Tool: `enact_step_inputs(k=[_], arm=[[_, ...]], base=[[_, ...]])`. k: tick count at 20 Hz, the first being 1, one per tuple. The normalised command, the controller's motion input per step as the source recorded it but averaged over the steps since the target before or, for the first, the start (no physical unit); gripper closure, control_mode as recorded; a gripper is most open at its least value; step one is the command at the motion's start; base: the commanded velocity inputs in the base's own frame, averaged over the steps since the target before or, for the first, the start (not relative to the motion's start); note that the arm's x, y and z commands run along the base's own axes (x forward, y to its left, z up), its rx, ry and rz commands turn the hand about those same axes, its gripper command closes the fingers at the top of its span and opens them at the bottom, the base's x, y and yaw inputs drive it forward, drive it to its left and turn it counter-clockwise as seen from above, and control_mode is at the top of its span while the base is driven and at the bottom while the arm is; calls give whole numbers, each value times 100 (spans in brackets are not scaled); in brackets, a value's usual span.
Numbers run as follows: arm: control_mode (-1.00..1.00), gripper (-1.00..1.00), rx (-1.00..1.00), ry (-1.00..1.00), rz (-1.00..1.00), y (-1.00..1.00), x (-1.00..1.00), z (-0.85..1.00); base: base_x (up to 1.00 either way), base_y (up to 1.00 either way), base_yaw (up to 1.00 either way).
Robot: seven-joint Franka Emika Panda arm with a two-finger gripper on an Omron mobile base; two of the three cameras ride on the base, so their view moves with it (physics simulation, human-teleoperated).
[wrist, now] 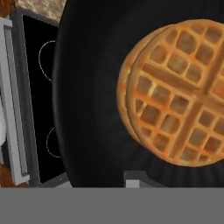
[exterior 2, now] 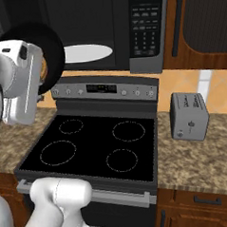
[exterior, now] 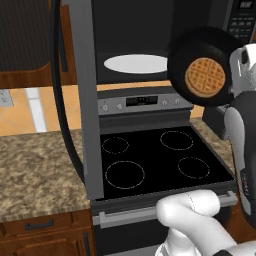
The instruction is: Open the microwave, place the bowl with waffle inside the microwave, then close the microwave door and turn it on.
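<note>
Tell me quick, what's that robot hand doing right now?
Gripper: closed on the rim of the black bowl, holding it up with the waffle inside.

Golden-brown gridded waffle point(exterior: 205, 77), black bowl point(exterior: 182, 50)

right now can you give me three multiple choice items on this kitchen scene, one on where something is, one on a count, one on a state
1. Where is the waffle?
A. on the white plate inside the microwave
B. in the black bowl held up above the stove
C. on the counter by the toaster

2. How many burner rings does the stove show?
A. two
B. four
C. six

3. What state is the microwave door in?
A. swung open
B. shut
C. taken off

Answers:
1 B, the waffle lies in the bowl, raised in front of the microwave.
2 B, four rings are marked on the black top.
3 A, the door stands out to the left and the white plate inside is visible.
</note>
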Motion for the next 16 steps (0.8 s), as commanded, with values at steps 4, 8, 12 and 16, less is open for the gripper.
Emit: enact_step_inputs(k=[4,8,12,16], arm=[[-100,100,-22,34,4,26,52,87],[-100,100,-12,27,2,14,69,49],[-100,100,0,-10,0,0,66,-35],[-100,100,0,-20,0,0,71,-79]], base=[[0,0,0],[0,0,0],[0,0,0],[0,0,0]])
